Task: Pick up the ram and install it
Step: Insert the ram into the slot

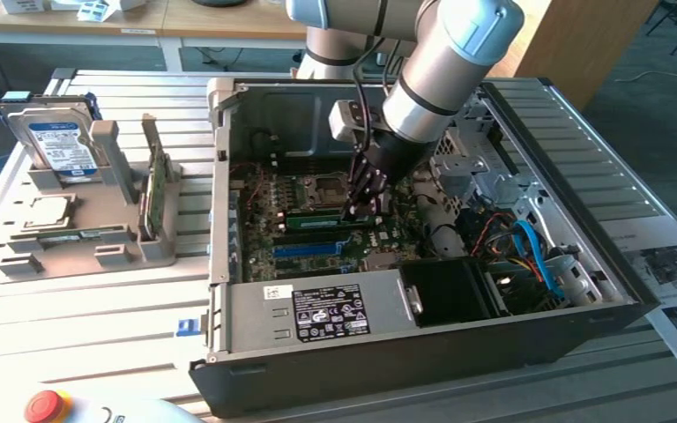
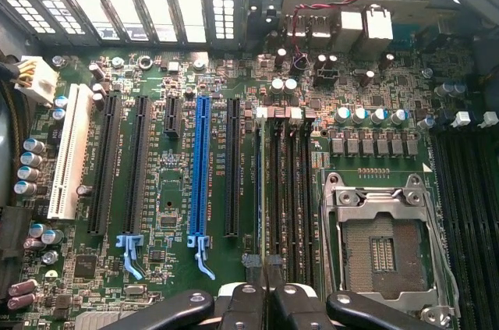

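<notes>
Right, the silver-and-blue robot arm (image 1: 433, 79) reaches down into the open black-and-grey computer case (image 1: 223, 176) on the pale slatted worktop (image 1: 80, 317). The ram (image 1: 315, 216), a long, thin green circuit-board stick, stands on edge over the green motherboard (image 1: 262, 256), between the silver processor socket (image 1: 321, 187) and the long blue plastic slot strip (image 1: 309, 249). Its long axis runs from the exterior view's left to right, parallel to that blue strip. The jaws sit nearly pressed together, black fingers (image 2: 248, 306) pinching the ram at its right-hand end, directly over the dark memory slots (image 2: 284, 189).
</notes>
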